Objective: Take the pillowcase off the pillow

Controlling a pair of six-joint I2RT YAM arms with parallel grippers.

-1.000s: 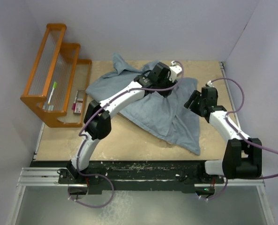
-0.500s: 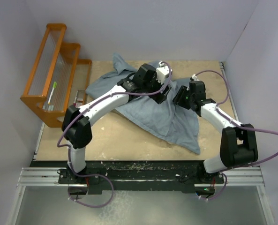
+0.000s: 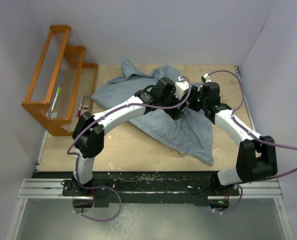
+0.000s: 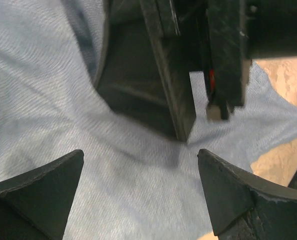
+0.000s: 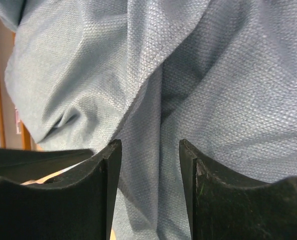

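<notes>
Over the rumpled blue-grey cloth pillowcase [image 3: 188,132] by the counter's far edge, the left gripper [image 4: 140,160] gapes wide and the right gripper [image 5: 151,150], narrowly parted, sits over a fold — seemingly to pinch one layer; no pillow shows.

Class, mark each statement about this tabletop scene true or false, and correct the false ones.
1. The pillowcase lies on the table with its blue-grey face up. True.
2. The left gripper is shut on the cloth. False: its fingers stand wide apart with nothing between them.
3. The right gripper is over the pillowcase, close to the left one. True.
4. The orange rack stands at the table's right side. False: it stands at the left side.
</notes>
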